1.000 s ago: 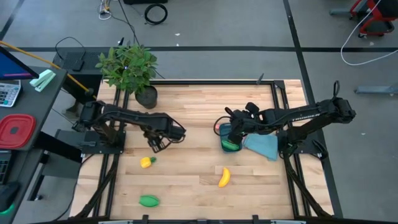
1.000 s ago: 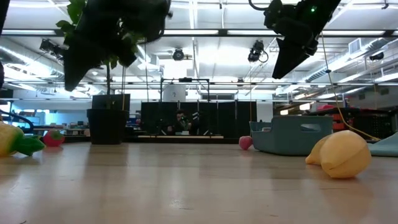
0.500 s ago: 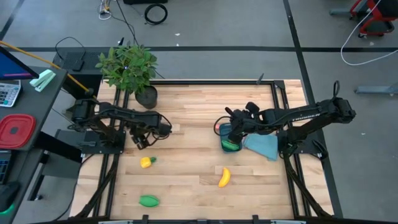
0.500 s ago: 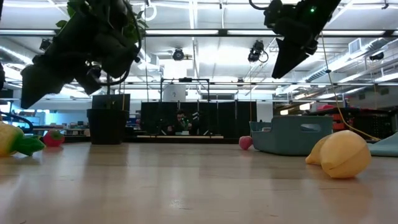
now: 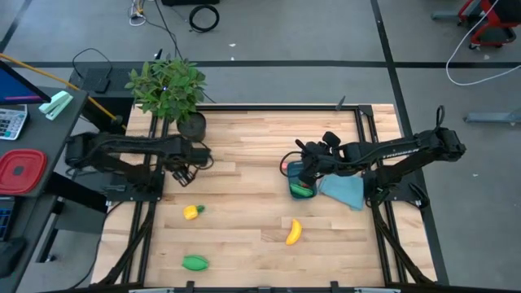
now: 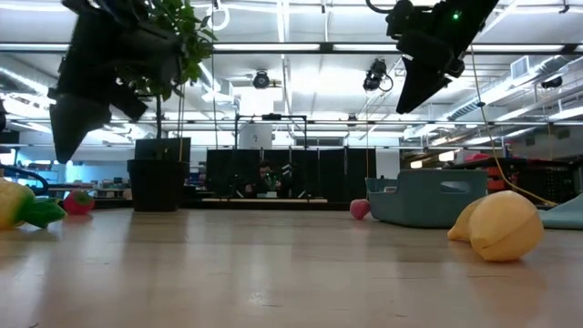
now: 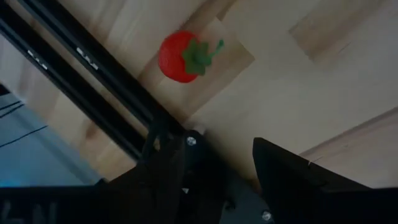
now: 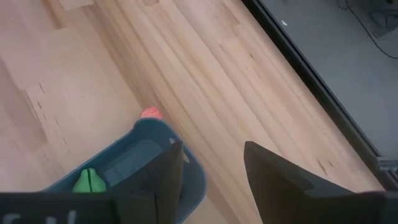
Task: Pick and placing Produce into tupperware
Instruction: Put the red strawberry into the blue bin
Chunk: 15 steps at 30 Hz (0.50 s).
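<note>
My left gripper point(image 5: 186, 172) hangs open above the table's left part; it shows in the low view point(image 6: 86, 87) too. In its wrist view point(image 7: 217, 171) a small red piece with a green stem point(image 7: 181, 56) lies on the wood beside the table's black rail. My right gripper point(image 5: 303, 167) stands open over the dark-blue tupperware point(image 5: 299, 185). Its wrist view shows the tupperware point(image 8: 146, 158) holding a green piece point(image 8: 87, 180), and a tiny red piece point(image 8: 151, 113) by the tub's outer wall. A yellow piece with a green stem point(image 5: 191, 212), a banana point(image 5: 293, 232) and a green oblong piece point(image 5: 194, 262) lie on the table.
A leafy potted plant point(image 5: 171, 88) stands at the far left corner. A flat light-blue piece point(image 5: 343, 192) lies right of the tupperware. Black frame rails point(image 7: 81, 68) run along the table's edges. A red square container point(image 5: 20, 171) sits off the table at the left.
My left gripper has drawn back toward the table's left edge and a little toward the far edge, away from the table's middle, staying above the wood. Nothing on the table has moved.
</note>
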### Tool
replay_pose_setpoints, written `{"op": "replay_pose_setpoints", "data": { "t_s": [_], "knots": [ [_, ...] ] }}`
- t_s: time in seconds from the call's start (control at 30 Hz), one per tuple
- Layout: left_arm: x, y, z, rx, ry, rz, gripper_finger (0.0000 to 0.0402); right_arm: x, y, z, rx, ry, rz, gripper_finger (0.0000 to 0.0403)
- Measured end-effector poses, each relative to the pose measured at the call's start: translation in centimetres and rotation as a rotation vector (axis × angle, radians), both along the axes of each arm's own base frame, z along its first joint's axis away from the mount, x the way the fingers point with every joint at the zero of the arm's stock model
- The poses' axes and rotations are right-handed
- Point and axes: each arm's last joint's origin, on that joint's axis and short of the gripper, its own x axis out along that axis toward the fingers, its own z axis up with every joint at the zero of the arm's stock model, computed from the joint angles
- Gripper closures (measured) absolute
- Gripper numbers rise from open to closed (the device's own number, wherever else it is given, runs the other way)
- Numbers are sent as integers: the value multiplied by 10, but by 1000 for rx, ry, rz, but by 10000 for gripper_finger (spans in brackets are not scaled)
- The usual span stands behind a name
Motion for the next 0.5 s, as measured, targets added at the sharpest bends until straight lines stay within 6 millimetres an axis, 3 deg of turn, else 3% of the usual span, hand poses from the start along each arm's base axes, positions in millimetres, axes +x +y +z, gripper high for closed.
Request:
{"op": "replay_pose_setpoints", "data": {
  "t_s": [0.27,0.5],
  "knots": [
    [-26,6,13,48,-245,39,205,1,0,0,5,-13,-8,224],
    [-32,9,-1,13,-295,72,195,1,0,0,16,-27,-27,224]
  ]
}}
